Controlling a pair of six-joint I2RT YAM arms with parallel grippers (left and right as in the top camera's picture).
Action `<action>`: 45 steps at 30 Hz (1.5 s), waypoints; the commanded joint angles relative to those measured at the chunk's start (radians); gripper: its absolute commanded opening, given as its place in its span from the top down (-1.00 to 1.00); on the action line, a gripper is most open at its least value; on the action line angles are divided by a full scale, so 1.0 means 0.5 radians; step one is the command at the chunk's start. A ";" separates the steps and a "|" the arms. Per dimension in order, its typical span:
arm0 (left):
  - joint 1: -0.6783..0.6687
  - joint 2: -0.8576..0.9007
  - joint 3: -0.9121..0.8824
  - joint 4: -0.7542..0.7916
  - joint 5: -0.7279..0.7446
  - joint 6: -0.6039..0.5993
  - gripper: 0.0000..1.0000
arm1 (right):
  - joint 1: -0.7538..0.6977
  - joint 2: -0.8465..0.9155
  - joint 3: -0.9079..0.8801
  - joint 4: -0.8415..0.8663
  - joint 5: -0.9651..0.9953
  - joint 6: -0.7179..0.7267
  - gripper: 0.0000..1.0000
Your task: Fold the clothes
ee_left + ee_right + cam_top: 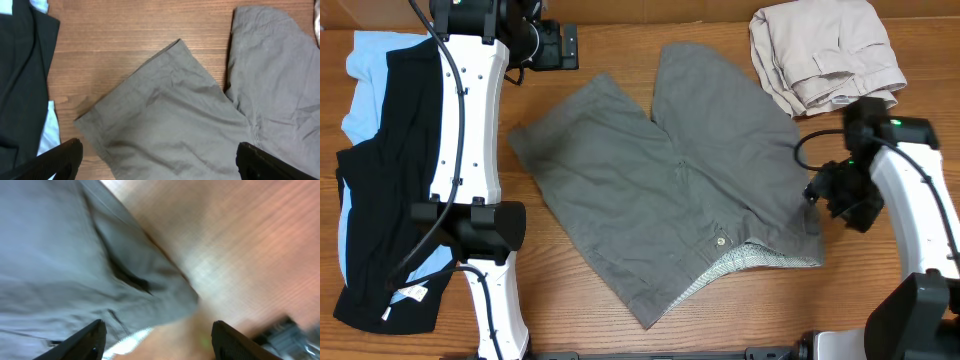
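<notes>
Shorts (670, 190) are spread flat mid-frame. Left gripper (159, 147) and right gripper (159, 330) are both gaping wide, holding nothing.

A warm brown wood-grain table (570, 300) fills the view under soft, even light.

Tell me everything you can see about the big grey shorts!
The shorts are grey-brown woven cloth, a bit wrinkled, lying spread flat on the wooden table. Both legs point toward the far edge, splayed in a V. The waist lies nearest the robot, with a pale button and pale speckled lining showing where it gapes. The right end effector is open beside the waist corner; contact is unclear.
</notes>
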 commanded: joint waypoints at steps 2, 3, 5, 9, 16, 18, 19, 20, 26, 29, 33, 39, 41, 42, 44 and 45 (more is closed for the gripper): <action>-0.011 0.037 -0.008 0.072 0.074 0.175 -0.99 | -0.015 -0.008 0.098 0.253 -0.629 -0.543 -0.51; -0.017 0.046 -0.009 0.091 0.075 0.198 -1.00 | 0.019 -0.008 0.098 0.357 -0.708 -0.573 -0.52; -0.024 0.071 -0.009 0.124 0.069 0.217 -1.00 | 0.114 0.000 0.098 0.581 -0.748 -0.571 -0.52; -0.023 0.118 -0.009 0.165 0.069 0.215 -1.00 | 0.330 0.046 0.098 0.978 -0.713 -0.559 -0.51; -0.023 0.161 -0.008 0.269 0.061 0.216 -1.00 | 0.589 0.373 0.098 1.453 -0.560 -0.510 -0.50; -0.023 0.161 -0.009 0.311 0.061 0.217 -1.00 | 0.634 0.490 0.098 1.537 -0.562 -0.511 -0.50; -0.023 0.161 -0.008 0.329 0.061 0.217 -1.00 | 0.653 0.539 0.098 1.568 -0.562 -0.512 -0.50; -0.023 0.161 -0.008 0.348 0.061 0.217 -1.00 | 0.675 0.597 0.098 1.600 -0.562 -0.517 -0.50; -0.023 0.161 -0.008 0.410 0.061 0.217 -1.00 | 0.799 0.813 0.098 1.653 -0.568 -0.535 -0.50; -0.023 0.161 -0.008 0.417 0.061 0.217 -1.00 | 0.866 0.871 0.098 1.592 -0.612 -0.535 -0.50; -0.023 0.161 -0.009 0.417 0.061 0.222 -1.00 | 0.961 0.903 0.098 1.490 -0.684 -0.531 -0.50; -0.023 0.161 -0.009 0.423 0.061 0.232 -1.00 | 1.101 0.920 0.098 1.288 -0.682 -0.607 -0.50; -0.023 0.161 -0.008 0.420 0.061 0.232 -1.00 | 1.140 0.920 0.098 1.176 -0.687 -0.657 -0.50; -0.023 0.161 -0.008 0.417 0.061 0.232 -1.00 | 1.164 0.920 0.098 1.120 -0.687 -0.681 -0.50; -0.024 0.161 -0.008 0.414 0.061 0.232 -1.00 | 1.215 0.920 0.098 1.021 -0.686 -0.694 -0.50; -0.024 0.161 -0.009 0.410 0.061 0.232 -1.00 | 1.244 0.920 0.098 0.980 -0.686 -0.694 -0.50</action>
